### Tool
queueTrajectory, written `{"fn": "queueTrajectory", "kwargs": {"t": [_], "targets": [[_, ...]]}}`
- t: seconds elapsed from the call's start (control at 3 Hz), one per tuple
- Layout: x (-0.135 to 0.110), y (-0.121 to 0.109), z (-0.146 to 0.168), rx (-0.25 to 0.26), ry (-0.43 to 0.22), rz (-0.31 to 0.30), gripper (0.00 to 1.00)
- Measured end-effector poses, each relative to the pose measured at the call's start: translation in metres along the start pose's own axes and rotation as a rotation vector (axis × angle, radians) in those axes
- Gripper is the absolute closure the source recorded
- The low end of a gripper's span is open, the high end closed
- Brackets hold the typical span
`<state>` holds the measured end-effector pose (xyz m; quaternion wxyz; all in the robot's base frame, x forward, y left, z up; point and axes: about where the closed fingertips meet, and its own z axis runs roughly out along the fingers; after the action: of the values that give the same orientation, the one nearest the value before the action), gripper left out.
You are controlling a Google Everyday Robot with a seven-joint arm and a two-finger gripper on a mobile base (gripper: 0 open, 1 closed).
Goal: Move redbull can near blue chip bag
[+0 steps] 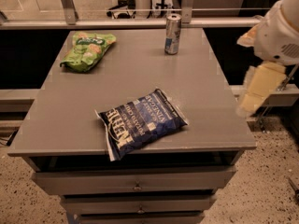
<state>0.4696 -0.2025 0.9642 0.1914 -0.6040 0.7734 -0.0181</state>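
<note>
End effector (pixel 250 99) first: you'll find it at the right edge of the frame, off the desk's (pixel 205 92) right side and hanging beside it, touching nothing. You cannot tell whether it is open or closed. The white arm (pixel 280 31) runs above it to the upper right corner. The redbull can (pixel 172 34) stands upright in the upper middle of the frame, near the desk's far edge. The blue chip bag (pixel 140 122) lies flat at lower centre, by the front edge, well apart from the can. A green chip bag (pixel 88 50) lies at the upper left. Drawers (pixel 135 181) sit under the desktop.
</note>
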Motion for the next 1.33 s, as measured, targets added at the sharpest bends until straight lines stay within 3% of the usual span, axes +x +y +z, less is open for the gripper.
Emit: {"fn": "queueTrajectory", "kwargs": {"t": [0.33,0.67,1.0,1.33], "targets": [[-0.020,-0.035,0.037,0.014,-0.071,0.005,0.00],[-0.038,-0.112,0.089,0.066,-0.166,0.084,0.00],[-0.043,-0.166,0.112,0.101,-0.248,0.162,0.00],[-0.052,-0.212,0.137,0.114,-0.397,0.258,0.00]]}}
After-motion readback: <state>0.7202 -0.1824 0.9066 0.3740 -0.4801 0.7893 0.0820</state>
